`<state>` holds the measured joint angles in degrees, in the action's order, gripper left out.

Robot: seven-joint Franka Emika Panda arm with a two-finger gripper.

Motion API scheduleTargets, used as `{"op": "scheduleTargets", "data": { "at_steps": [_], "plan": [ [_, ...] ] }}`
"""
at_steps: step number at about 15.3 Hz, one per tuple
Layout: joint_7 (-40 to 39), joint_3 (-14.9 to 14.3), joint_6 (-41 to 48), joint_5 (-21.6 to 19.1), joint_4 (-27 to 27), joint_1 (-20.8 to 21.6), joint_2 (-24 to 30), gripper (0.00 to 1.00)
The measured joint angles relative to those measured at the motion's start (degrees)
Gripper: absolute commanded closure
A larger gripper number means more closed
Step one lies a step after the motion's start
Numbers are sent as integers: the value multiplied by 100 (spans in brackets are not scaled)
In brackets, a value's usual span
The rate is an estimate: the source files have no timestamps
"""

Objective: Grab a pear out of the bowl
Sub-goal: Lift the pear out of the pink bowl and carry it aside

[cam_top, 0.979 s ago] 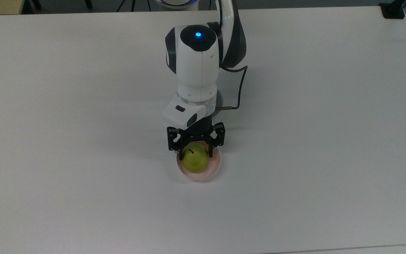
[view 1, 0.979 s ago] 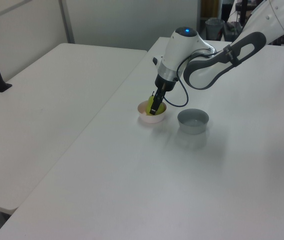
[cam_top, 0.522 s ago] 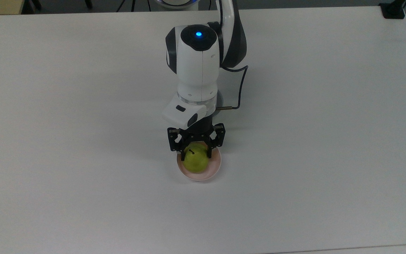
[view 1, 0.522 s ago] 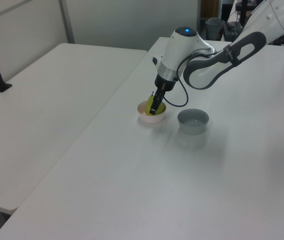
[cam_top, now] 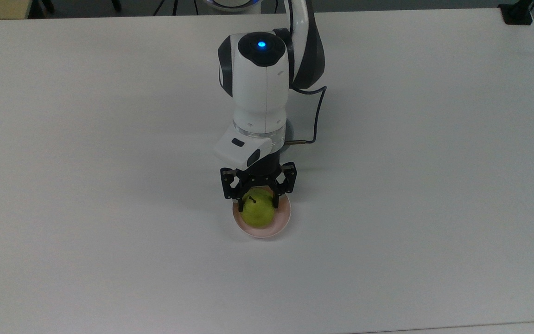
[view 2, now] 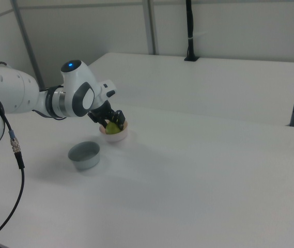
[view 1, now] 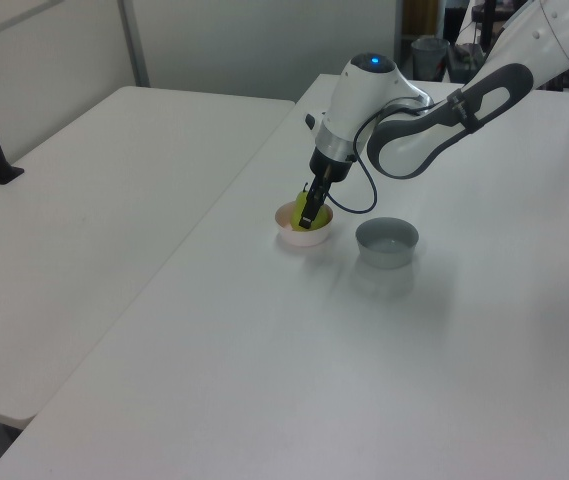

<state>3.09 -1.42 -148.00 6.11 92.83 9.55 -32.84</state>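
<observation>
- Gripper (cam_top: 257,202) clenched on pear (cam_top: 258,214), inside pink bowl (cam_top: 283,219).
- Grey bowl (view 1: 387,243) near, apart.
- White table (cam_top: 415,185): bowls well clear of edges.

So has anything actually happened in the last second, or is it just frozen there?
Very little. The gripper closed in slightly around the pear, its fingers now against the fruit's sides. The pear has not lifted and still sits in the pink bowl. The grey bowl stayed put.

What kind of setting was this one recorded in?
Most likely a robotics lab: plain white tables pushed together, bare partition walls, and a robot arm with its gripper around a pear in a pink bowl.
</observation>
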Motion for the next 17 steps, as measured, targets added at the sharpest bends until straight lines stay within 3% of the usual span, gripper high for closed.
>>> {"op": "scheduleTargets", "data": {
  "at_steps": [10, 17],
  "plan": [
    [46, 0, 32, -1, -98, -3, 274, 49],
    [62, -13, 750, -7, -103, -37, 819, 49]
  ]
}}
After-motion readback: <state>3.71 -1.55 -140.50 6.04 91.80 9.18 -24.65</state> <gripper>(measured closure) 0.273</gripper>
